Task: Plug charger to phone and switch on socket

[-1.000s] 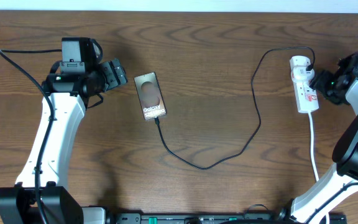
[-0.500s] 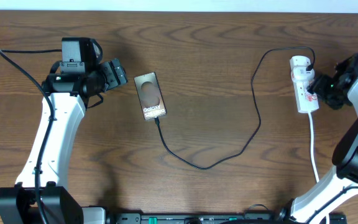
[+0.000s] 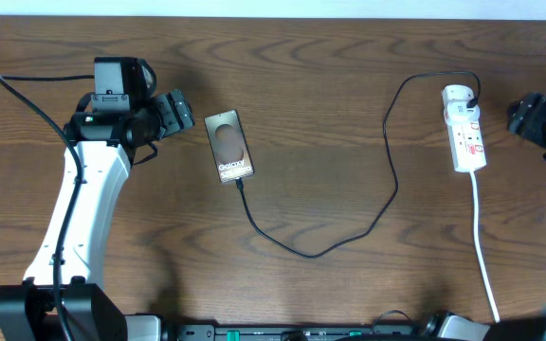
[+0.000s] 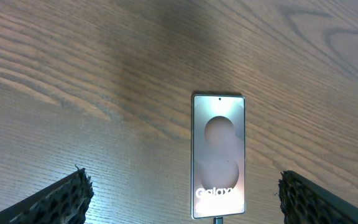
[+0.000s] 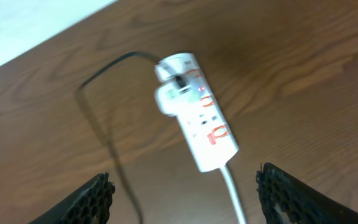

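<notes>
The phone (image 3: 229, 145) lies flat on the table, bronze with white "Galaxy" text, and shows in the left wrist view (image 4: 219, 155). The charger cable (image 3: 330, 248) runs from the phone's near end in a loop up to its black plug (image 3: 472, 92) in the white socket strip (image 3: 465, 128), which also shows in the right wrist view (image 5: 196, 118). Red printed markings show on the strip. My left gripper (image 3: 180, 114) is open and empty, just left of the phone. My right gripper (image 3: 519, 116) is open and empty, to the right of the strip and apart from it.
The strip's white cord (image 3: 482, 246) runs toward the near table edge. A pale wall edge (image 5: 23, 25) borders the table's far side. The left arm's black cable (image 3: 27, 90) loops at the far left.
My right gripper has pulled away to the right from the socket strip, which it was touching near the switch. The left arm, phone and cable have not moved.
</notes>
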`<control>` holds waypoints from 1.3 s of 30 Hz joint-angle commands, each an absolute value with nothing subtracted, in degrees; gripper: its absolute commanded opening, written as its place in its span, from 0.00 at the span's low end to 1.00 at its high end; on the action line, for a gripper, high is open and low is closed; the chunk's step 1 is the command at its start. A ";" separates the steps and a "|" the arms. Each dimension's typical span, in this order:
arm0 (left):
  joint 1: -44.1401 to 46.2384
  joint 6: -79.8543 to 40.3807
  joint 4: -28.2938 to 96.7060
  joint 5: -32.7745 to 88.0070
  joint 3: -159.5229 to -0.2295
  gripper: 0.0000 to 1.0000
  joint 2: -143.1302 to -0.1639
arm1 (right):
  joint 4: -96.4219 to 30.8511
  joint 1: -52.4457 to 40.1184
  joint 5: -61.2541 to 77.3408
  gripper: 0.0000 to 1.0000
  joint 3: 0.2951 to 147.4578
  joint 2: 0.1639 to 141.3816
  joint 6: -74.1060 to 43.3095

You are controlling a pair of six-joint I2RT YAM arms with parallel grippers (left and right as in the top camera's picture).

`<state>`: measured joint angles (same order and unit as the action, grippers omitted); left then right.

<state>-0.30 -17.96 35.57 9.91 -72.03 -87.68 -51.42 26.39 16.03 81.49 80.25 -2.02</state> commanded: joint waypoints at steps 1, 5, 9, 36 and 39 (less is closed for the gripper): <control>-0.36 -17.63 35.59 9.15 -72.23 0.93 -87.96 | -54.78 24.29 17.78 0.75 81.91 75.11 2.09; -0.36 -17.63 35.59 9.15 -72.23 0.93 -87.96 | -59.88 23.35 17.72 0.75 81.91 68.55 3.09; -0.36 -17.63 35.59 9.15 -72.23 0.93 -87.96 | -64.88 23.35 17.39 0.99 81.91 62.50 3.09; -0.36 -17.63 35.59 9.15 -72.23 0.93 -87.96 | -76.44 22.20 13.65 0.99 80.95 51.00 5.89; -0.36 -17.63 35.59 9.15 -72.23 0.93 -87.96 | -70.87 18.94 11.81 0.99 78.83 49.04 5.89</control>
<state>-0.30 -17.96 35.57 9.91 -72.03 -87.68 -73.97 21.76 13.76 80.66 51.13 5.06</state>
